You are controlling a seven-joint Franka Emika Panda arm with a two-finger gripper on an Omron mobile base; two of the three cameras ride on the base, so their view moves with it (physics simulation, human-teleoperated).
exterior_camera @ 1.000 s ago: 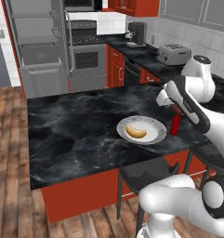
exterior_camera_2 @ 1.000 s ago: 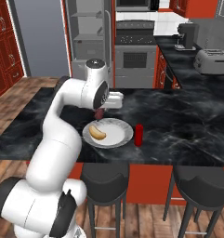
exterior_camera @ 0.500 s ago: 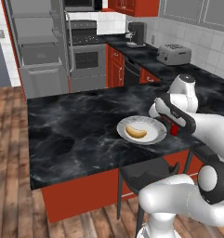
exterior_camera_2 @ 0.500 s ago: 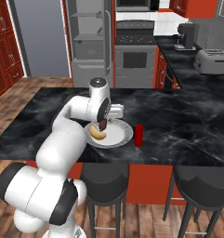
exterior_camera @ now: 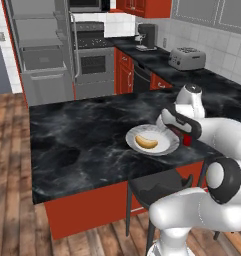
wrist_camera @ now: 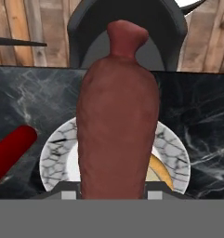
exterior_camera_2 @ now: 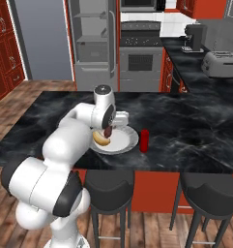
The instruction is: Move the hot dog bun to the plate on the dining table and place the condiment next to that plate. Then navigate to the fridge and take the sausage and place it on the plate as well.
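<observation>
While the claw (exterior_camera_2: 107, 131) grips it, the sausage (wrist_camera: 117, 116) looks plump, red-brown.

hot dog bun (wrist_camera: 161, 175) largely behind sausage (wrist_camera: 117, 116)

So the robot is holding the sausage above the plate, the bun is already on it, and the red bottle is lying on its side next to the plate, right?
Not quite: the condiment bottle stands upright beside the plate, as the right base view shows. The rest holds: the gripper holds the sausage over the plate, with the hot dog bun already on it.
</observation>
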